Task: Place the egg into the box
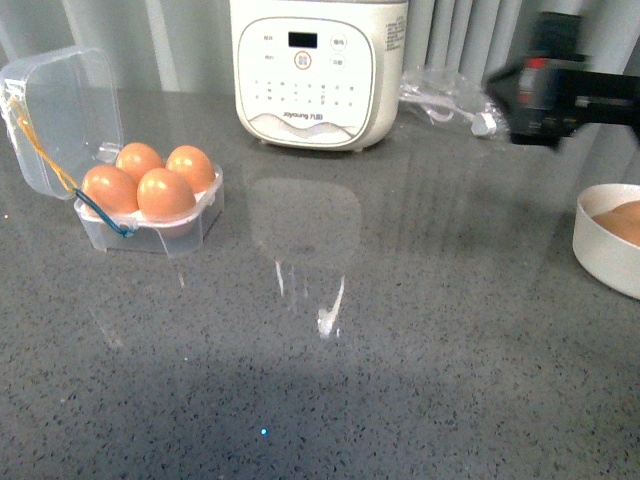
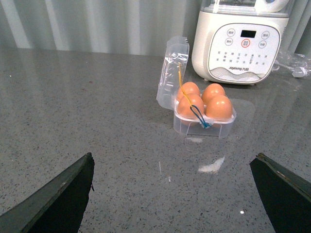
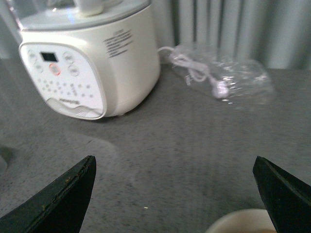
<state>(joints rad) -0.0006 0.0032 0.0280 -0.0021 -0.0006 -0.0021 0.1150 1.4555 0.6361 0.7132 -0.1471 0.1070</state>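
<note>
The box [image 1: 150, 236] is a clear plastic egg case at the left of the counter, with its lid [image 1: 60, 110] hinged open and yellow and blue bands on it. Every cell holds a brown egg [image 1: 165, 193]. The box also shows in the left wrist view [image 2: 204, 127], well ahead of my left gripper [image 2: 175, 194], which is open and empty above bare counter. More brown eggs [image 1: 625, 222] lie in a white bowl [image 1: 600, 255] at the right edge. My right gripper [image 1: 545, 95] is blurred, raised above the back right. In the right wrist view it [image 3: 175, 194] is open and empty.
A white electric cooker [image 1: 318, 70] stands at the back centre. It also shows in the right wrist view [image 3: 92, 63]. A clear plastic bag with a white cable [image 1: 445, 100] lies to its right. The bowl's rim [image 3: 238, 223] shows just under my right gripper.
</note>
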